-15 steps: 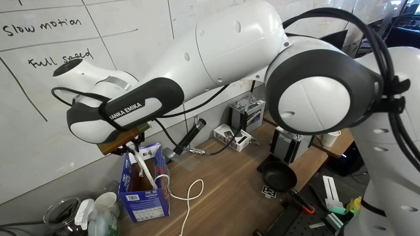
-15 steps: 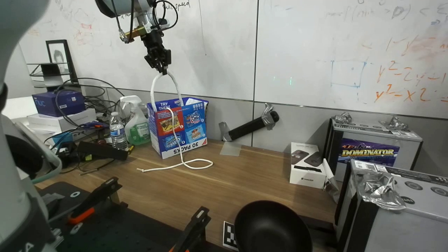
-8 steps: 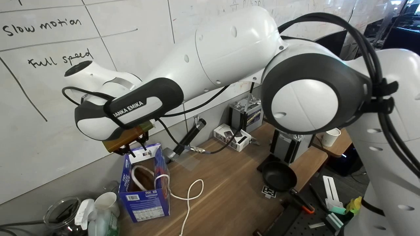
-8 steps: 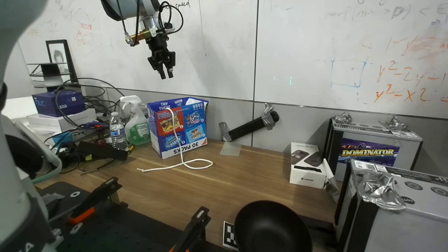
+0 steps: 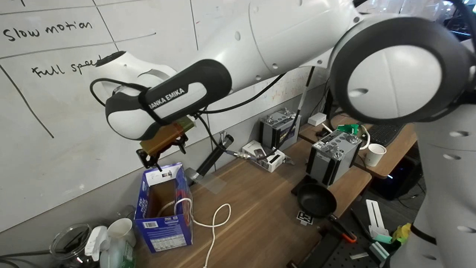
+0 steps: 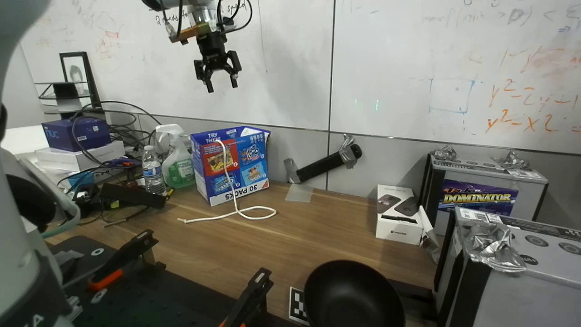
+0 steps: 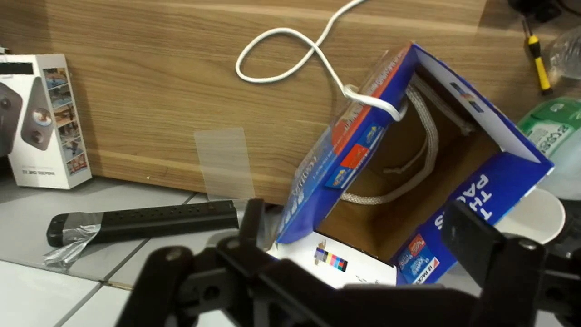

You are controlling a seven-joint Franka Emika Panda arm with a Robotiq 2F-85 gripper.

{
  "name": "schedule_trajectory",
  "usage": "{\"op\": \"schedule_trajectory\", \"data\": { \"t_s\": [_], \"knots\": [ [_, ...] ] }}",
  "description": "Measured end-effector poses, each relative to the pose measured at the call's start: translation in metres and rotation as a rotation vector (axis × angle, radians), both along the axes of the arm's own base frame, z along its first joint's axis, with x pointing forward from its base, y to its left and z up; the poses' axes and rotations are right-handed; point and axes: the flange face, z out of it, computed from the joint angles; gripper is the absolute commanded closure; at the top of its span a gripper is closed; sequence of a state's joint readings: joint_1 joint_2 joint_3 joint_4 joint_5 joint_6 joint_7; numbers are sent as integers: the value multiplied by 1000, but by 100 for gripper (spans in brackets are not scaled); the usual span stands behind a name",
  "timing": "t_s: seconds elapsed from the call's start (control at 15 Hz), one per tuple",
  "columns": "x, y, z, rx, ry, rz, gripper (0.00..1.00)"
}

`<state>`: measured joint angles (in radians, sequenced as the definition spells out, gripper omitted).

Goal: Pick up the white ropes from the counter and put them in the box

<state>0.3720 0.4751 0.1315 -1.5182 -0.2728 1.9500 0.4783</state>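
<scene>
The blue snack box stands on the desk, and I judge that the task is only partly done. Inside the snack box, the braided white rope lies in a loose curve. The thin white cord hangs over the snack box's "30 PACKS" wall, and its remaining length rests on the desk beside this wall, with one small loop. Whether the two are one piece, I cannot tell. The fingers are spread wide above the level of the snack box, with nothing between them.

Both should be light and soft, not fragile; I expect that they bend and do not follow a push. The thin white cord may slip a little. In my judgement, it is good to take hold of it close to the snack box's edge and lift, so that the tail can follow.

One second ago, the fingers were pinching the braided white rope as an arch above the snack box. Now the arch has fallen inside, and the fingers are higher. The thin white cord outside looks unchanged.
</scene>
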Motion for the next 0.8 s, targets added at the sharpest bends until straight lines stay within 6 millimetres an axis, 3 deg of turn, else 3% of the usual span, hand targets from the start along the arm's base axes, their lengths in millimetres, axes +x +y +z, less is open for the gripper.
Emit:
{"op": "schedule_trajectory", "data": {
  "t_s": [0.2, 0.4, 0.6, 0.8],
  "knots": [
    [-20, -44, 19, 6, 62, 62, 1],
    [-46, -93, 24, 19, 156, 146, 0],
    [-71, -137, 9, 54, 254, 224, 0],
    [-94, -170, -23, 94, 352, 263, 0]
  ]
}}
